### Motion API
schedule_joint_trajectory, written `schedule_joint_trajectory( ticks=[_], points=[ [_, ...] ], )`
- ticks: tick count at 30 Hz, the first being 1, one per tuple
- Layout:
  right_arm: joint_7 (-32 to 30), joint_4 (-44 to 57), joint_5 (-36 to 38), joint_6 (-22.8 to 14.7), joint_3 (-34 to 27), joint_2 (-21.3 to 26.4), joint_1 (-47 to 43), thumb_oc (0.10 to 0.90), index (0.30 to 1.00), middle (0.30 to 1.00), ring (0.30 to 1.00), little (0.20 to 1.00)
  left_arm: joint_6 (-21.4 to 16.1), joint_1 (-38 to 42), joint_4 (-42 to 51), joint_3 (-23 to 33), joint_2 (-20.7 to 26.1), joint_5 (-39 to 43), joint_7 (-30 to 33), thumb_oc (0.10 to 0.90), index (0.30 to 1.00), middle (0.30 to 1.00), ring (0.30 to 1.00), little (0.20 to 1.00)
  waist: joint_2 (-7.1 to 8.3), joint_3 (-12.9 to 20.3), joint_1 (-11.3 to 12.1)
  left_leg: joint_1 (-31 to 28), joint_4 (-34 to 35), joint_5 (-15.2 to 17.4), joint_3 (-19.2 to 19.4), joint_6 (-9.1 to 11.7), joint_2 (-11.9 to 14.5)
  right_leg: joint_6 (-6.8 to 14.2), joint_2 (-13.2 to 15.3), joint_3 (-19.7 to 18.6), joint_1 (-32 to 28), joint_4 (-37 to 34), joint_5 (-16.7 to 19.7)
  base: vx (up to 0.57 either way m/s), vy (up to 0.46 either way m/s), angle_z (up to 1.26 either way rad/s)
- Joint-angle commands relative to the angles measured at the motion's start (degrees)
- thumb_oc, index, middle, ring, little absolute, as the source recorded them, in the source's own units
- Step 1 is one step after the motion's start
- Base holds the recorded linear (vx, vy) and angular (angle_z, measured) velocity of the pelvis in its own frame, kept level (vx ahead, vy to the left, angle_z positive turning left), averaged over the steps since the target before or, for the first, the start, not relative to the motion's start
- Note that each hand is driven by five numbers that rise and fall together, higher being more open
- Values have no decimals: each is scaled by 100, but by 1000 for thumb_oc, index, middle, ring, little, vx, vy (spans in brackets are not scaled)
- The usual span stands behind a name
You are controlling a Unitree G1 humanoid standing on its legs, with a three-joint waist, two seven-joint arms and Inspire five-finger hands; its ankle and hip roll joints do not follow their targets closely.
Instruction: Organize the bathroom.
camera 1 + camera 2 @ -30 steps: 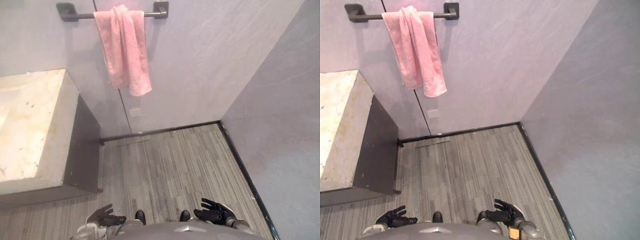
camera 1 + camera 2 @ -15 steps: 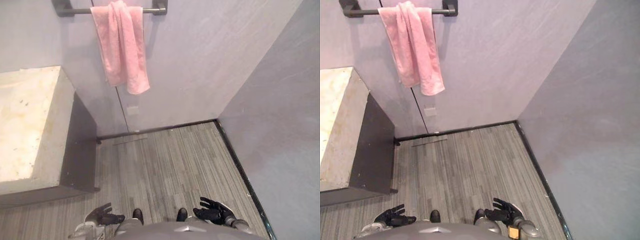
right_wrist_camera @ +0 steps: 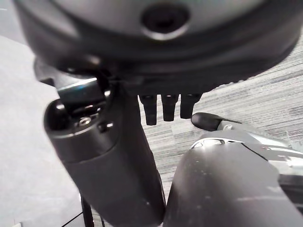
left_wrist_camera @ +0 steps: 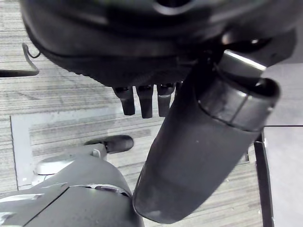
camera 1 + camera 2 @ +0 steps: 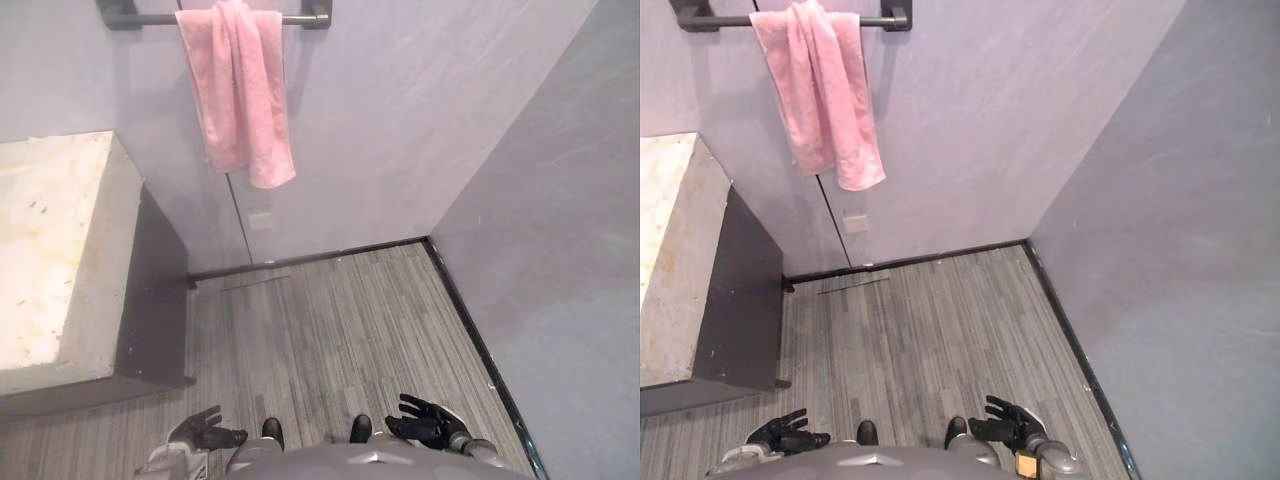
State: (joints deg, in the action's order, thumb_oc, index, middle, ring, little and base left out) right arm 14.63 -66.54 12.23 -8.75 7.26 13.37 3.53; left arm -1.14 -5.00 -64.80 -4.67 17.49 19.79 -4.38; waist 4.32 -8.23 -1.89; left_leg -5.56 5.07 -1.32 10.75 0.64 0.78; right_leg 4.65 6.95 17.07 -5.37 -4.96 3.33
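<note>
A bathroom is shown. A pink terry towel [image 5: 241,90] is draped over a dark metal rail [image 5: 300,17] fixed to the far pale grey wall [image 5: 400,120]. A pale stone-topped bench [image 5: 50,260] with dark sides is set at the left, above grey striped plank flooring [image 5: 320,330] edged by a dark skirting strip [image 5: 320,256].

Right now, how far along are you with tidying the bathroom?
Looks done: the pink towel hangs over the wall bar, though bunched and uneven. In hand: nothing. The left hand and right hand hang low by my sides, fingers relaxed, above the striped floor. Left: possibly straightening the towel and checking the stone counter, whose visible part carries no items.
</note>
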Motion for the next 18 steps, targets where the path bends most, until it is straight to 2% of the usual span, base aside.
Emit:
schedule_joint_trajectory(
  ticks=[1, 18],
  points=[
    [51, -197, 43, -64, 113, 250, -168, 800, 900, 900, 900, 900, -58, 240, -496, -195, -305, -125, 25, 800, 900, 900, 900, 900, -439, 123, -49, -65, -294, 575, -176, 243, 113, 462, -144, 85, 24, 523, -751, 0, 0, 0],
    [57, -275, 75, -140, 62, 277, -98, 800, 900, 900, 900, 900, -74, 211, -548, -197, -352, -136, -5, 800, 900, 900, 900, 900, -471, 97, -38, -37, -270, 523, -211, 290, 137, 438, -149, 113, 7, 488, -746, 0, 0, 0]
  ],
)
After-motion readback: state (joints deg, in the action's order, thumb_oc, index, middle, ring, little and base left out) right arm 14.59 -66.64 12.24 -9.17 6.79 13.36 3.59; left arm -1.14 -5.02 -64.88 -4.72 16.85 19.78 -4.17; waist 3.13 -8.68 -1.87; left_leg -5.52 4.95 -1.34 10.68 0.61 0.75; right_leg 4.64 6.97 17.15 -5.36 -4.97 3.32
